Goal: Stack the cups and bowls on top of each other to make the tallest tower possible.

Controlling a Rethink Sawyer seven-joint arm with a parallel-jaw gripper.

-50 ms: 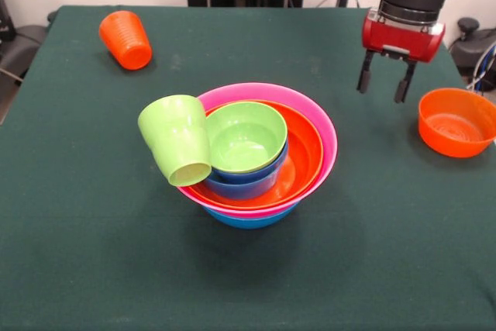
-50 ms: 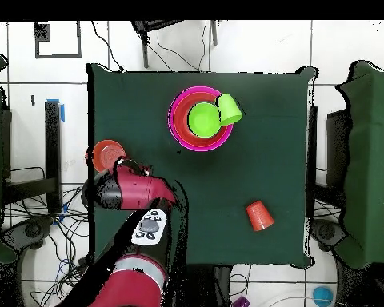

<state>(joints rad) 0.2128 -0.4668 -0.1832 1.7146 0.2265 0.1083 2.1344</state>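
Observation:
The tower (image 1: 260, 156) stands mid-table: a large blue bowl (image 1: 252, 218) at the bottom, then a pink bowl (image 1: 322, 125), an orange bowl (image 1: 302, 153), two small blue bowls (image 1: 244, 184) and a small lime-green bowl (image 1: 244, 136). A lime-green cup (image 1: 177, 139) leans tilted against the tower's left rim, seen in the overhead view as the green cup (image 2: 229, 109). An orange ribbed cup (image 1: 125, 39) lies on its side at the far left. A small orange bowl (image 1: 457, 122) sits at the right edge. My gripper (image 1: 383, 83) hangs open and empty, just left of that bowl.
The table (image 1: 93, 253) is covered in dark green cloth. In the overhead view the orange cup (image 2: 259, 215) lies toward the right, the small orange bowl (image 2: 109, 153) sits at the cloth's left edge, and cables and chairs surround the table.

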